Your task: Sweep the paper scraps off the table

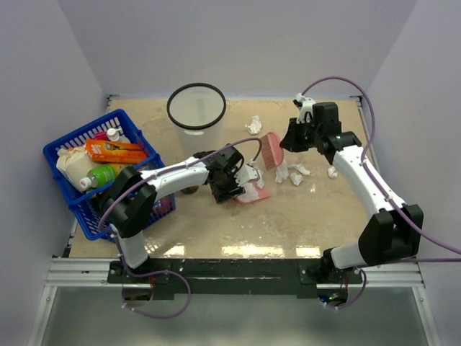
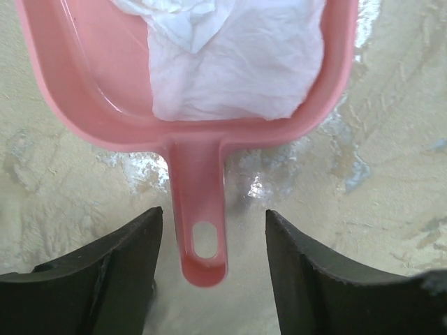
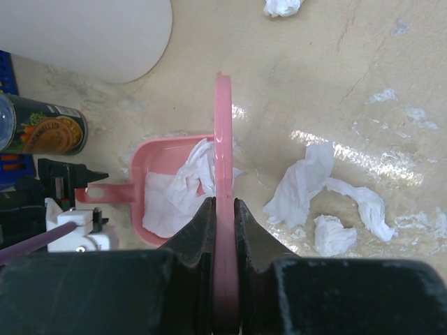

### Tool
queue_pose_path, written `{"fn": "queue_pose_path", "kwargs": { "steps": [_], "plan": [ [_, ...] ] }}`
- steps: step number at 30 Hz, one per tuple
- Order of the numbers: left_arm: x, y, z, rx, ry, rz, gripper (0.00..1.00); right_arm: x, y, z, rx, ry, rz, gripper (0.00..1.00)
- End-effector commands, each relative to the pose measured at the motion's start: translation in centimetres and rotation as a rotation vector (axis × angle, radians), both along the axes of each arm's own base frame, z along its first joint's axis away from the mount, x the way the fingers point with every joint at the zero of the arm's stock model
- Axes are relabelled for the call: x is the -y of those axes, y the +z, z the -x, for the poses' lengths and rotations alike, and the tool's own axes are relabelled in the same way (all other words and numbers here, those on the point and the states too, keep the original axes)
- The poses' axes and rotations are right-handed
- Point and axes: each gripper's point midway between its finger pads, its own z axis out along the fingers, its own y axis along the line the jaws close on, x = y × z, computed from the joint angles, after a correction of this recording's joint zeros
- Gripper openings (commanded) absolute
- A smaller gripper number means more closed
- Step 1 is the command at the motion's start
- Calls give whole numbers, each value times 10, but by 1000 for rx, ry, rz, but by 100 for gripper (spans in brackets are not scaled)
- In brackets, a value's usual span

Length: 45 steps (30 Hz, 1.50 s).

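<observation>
Done: some paper scraps already in the pink dustpan, mid-bench.
To go: more scraps right of it, one far by the bin.
Left claw: released, straddling the dustpan's handle.
Right claw: clenched on the pink brush.

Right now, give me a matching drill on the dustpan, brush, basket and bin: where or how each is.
1 dustpan
2 brush
3 basket
4 bin

A clamped in the right gripper
B full of groceries
C holds paper, handle inside the open left gripper
D black rim, far side

Pairs: 1-C, 2-A, 3-B, 4-D
</observation>
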Motion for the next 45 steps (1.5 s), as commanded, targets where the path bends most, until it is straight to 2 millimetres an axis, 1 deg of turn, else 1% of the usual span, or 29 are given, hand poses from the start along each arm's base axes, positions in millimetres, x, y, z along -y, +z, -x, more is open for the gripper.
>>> {"fn": "queue_pose_path", "kwargs": {
  "steps": [1,3,4,5,7,10,11,14,15,22,25,29,30,31,33,34,37,39,41,45],
  "plan": [
    [9,23,1,44,-47,99,67,2,20,1,78,8,6,0],
    [4,18,4,24,-53,80,67,9,15,1,78,-16,33,0],
    [-1,14,6,9,-48,74,67,12,16,1,83,-32,44,0],
    [-3,13,7,0,-50,77,66,20,14,-1,84,-71,71,0],
    [-9,8,7,-10,-38,74,66,24,14,-2,85,-94,86,0],
    [-14,1,5,-13,-40,66,62,23,12,-2,80,-87,82,0],
    [-14,0,4,-8,-40,66,59,21,10,-1,74,-80,75,0],
    [-11,-2,-1,8,-43,79,54,13,6,3,56,-50,38,0],
    [-9,-1,-2,13,-48,88,53,10,1,6,41,-38,29,0],
    [-4,-8,5,-33,-53,110,40,10,-21,17,-22,-49,16,0],
    [-4,-8,7,-49,-30,111,34,11,-23,15,-20,-59,21,0],
    [-5,-9,8,-63,-11,109,26,13,-27,6,-15,-76,31,0],
    [-4,-9,7,-62,-7,109,24,11,-31,6,-22,-70,31,0],
    [-4,-9,7,-63,-5,110,18,11,-36,5,-35,-72,31,0],
    [-3,-9,6,-63,-2,107,13,7,-40,4,-48,-69,15,0],
    [-3,-8,5,-62,0,106,8,5,-44,4,-62,-66,11,0],
    [-2,-11,5,-82,2,91,2,-6,-46,8,-79,-50,-17,0],
    [-1,-13,6,-104,5,85,0,-18,-44,14,-87,-29,-46,0],
    [1,-13,7,-116,7,87,0,-24,-41,17,-99,-31,-83,0],
    [5,-9,4,-117,7,95,0,-29,-34,21,-101,-28,-106,0]
  ]
}}
